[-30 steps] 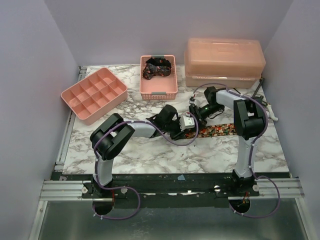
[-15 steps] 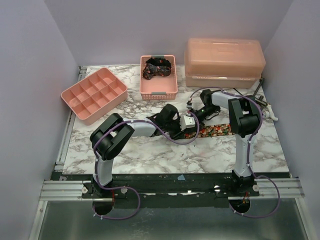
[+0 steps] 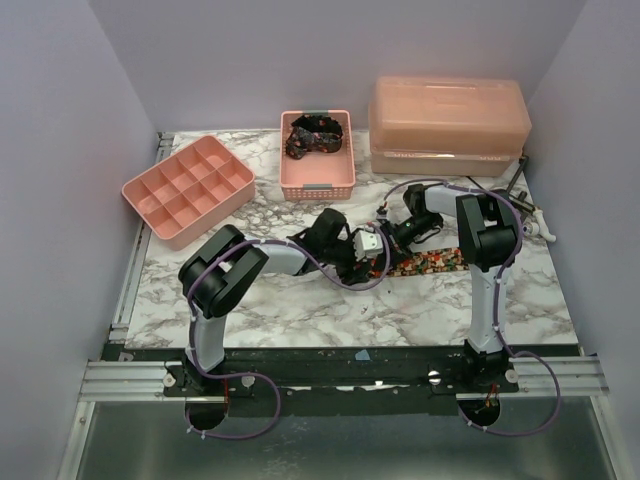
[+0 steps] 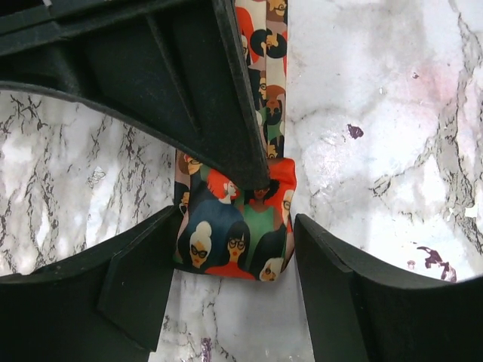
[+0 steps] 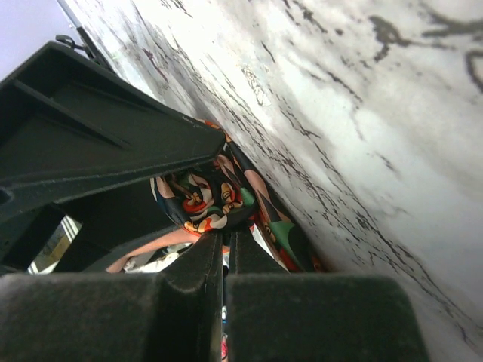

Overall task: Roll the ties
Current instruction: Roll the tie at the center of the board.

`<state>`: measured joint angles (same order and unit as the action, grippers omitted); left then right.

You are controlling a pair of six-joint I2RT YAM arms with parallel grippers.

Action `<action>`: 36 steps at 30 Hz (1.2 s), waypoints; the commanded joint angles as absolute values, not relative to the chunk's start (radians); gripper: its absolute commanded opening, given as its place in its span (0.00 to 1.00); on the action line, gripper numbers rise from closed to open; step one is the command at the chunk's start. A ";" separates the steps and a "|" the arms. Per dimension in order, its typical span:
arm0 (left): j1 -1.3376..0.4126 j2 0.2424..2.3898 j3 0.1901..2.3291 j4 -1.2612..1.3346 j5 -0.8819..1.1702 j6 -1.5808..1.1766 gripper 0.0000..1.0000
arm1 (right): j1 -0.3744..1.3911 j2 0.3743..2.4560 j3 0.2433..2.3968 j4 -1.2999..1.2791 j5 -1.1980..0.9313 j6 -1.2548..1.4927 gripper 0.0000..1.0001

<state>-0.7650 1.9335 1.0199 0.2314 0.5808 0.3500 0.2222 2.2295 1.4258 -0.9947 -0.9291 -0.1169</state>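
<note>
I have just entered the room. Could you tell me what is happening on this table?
Both arms meet over a printed tie lying flat on the marble table. The left pincer stands open around the tie's folded end, not gripping it. The right pincer is shut at that fold and appears to pinch the fabric. Most of the tie is not yet rolled. In the pink basket at the back lies another tie, bundled.

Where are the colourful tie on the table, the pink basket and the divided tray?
colourful tie (image 3: 435, 262): overhead view, its flat unrolled stretch.
pink basket (image 3: 317, 179): overhead view, its near wall.
divided tray (image 3: 215, 214): overhead view, its near side wall.
</note>
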 commanded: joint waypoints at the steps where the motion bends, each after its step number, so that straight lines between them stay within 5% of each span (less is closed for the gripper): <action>1: -0.744 1.960 0.949 0.418 0.691 0.354 0.66 | 0.225 2.325 1.403 -0.923 -0.699 -0.178 0.01; 10: -0.763 2.004 0.978 0.437 0.672 0.364 0.59 | 0.225 2.353 1.444 -0.946 -0.723 -0.187 0.01; 14: -0.770 1.989 0.992 0.301 0.645 0.379 0.29 | 0.225 2.318 1.439 -0.966 -0.768 -0.199 0.02; 19: -0.770 1.971 1.013 0.046 0.564 0.392 0.13 | 0.220 2.159 1.402 -0.986 -0.818 -0.241 0.44; 26: -0.789 1.978 1.071 -0.121 0.461 0.352 0.19 | 0.229 2.075 1.401 -0.971 -0.941 -0.168 0.58; 36: -0.810 1.991 1.131 -0.187 0.430 0.364 0.23 | 0.267 2.194 1.436 -0.899 -0.886 -0.082 0.49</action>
